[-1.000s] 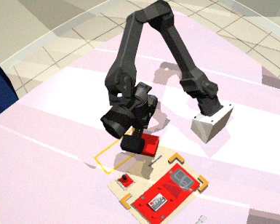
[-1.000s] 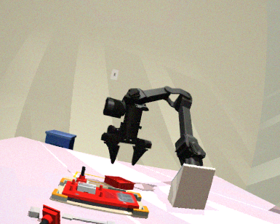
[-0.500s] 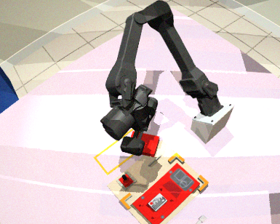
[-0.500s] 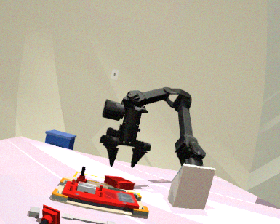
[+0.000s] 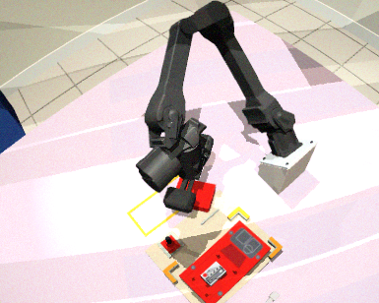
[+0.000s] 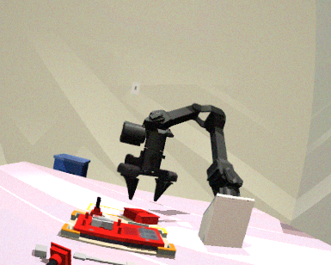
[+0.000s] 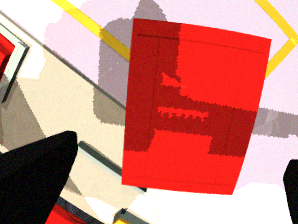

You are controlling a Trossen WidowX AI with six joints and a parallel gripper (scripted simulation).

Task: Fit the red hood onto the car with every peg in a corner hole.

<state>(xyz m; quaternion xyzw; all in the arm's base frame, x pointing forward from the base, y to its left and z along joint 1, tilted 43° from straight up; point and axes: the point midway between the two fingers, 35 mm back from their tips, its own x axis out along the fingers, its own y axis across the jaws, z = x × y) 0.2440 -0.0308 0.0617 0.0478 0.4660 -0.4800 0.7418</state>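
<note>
Top view, read left to right: a blue bin (image 5: 2, 120) (image 6: 71, 164) stands at the far left. Next, a yellow outline (image 5: 137, 224) (image 7: 280, 21) marks the desk (image 5: 86, 207) (image 6: 23, 185), and near its lower corner is a red block with a black knob (image 5: 169, 244) (image 6: 97, 211). My end effector (image 5: 191, 179) (image 6: 144, 199) (image 7: 186, 157) is open, fingers wide apart and pointing down, nothing between them; the exterior view puts the fingertips above the work. The hood (image 5: 205, 196) (image 6: 141, 216) (image 7: 200, 120) lies below them, roof up, off the car; in my wrist view it sits between the two fingers, apart from both. A thin grey rod (image 5: 210, 216) (image 7: 110, 167) lies between hood and chassis. The red chassis (image 5: 235, 261) (image 6: 128, 231) sits within the jig's orange and yellow corner brackets, engine block (image 5: 214, 273) (image 6: 102, 222) in place, pegs (image 5: 219, 256) (image 6: 119, 222) uncovered. Rightmost, my arm stands on a pale pedestal (image 5: 283, 178) (image 6: 227, 221).
</note>
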